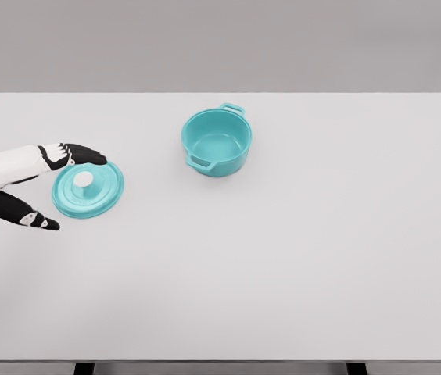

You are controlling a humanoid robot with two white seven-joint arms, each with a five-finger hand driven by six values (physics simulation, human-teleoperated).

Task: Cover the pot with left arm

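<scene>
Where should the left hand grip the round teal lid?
Probably by the white knob at the centre of the round teal lid, coming from above. The lid lies flat on the white table, so its rim offers little purchase. The left hand is open beside it.

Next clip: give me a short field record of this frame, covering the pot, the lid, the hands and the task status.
pot: teal, upright, uncovered, far centre of white table
lid: teal, white knob, flat on table, left of pot and apart from it
left hand: open, fingers spread either side of lid, no grasp seen
right hand: not in view
status: pot not yet covered
</scene>
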